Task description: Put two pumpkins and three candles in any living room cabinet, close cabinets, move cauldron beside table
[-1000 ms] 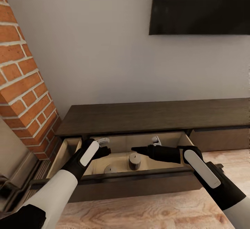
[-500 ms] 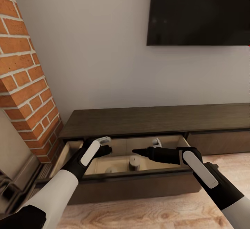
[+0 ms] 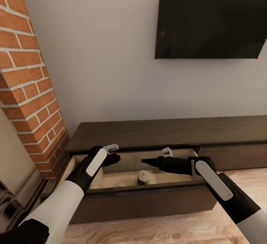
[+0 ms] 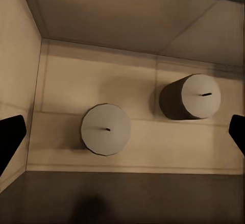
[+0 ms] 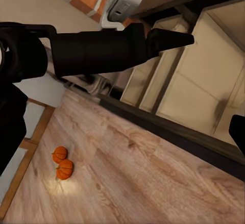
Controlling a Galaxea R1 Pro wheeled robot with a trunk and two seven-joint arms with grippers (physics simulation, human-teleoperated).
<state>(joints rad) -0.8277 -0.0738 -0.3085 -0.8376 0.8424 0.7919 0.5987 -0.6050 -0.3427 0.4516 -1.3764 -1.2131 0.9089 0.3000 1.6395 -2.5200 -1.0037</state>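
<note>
The long dark-brown cabinet (image 3: 167,133) has a drawer (image 3: 148,199) pulled out. Two short grey-brown candles stand upright on the drawer's pale floor, one (image 4: 105,129) nearer the front and one (image 4: 191,96) farther back; the head view has the taller-looking candle (image 3: 143,177). My left gripper (image 3: 113,158) hangs open above them, fingertips (image 4: 10,137) spread wide. My right gripper (image 3: 148,161) is open over the drawer too, empty, one long finger (image 5: 153,40) pointing left. Two orange pumpkins (image 5: 62,163) lie together on the wood floor. The cauldron and the table are out of view.
A red brick fireplace column (image 3: 26,88) rises close to the left of the cabinet. A black television (image 3: 211,14) hangs on the white wall above. Light wood floor (image 3: 167,229) runs in front of the drawer.
The head camera has moved, so the cabinet sits lower in the picture and more of the television shows. Both grippers stay open over the drawer, seeming slightly higher above the candles.
</note>
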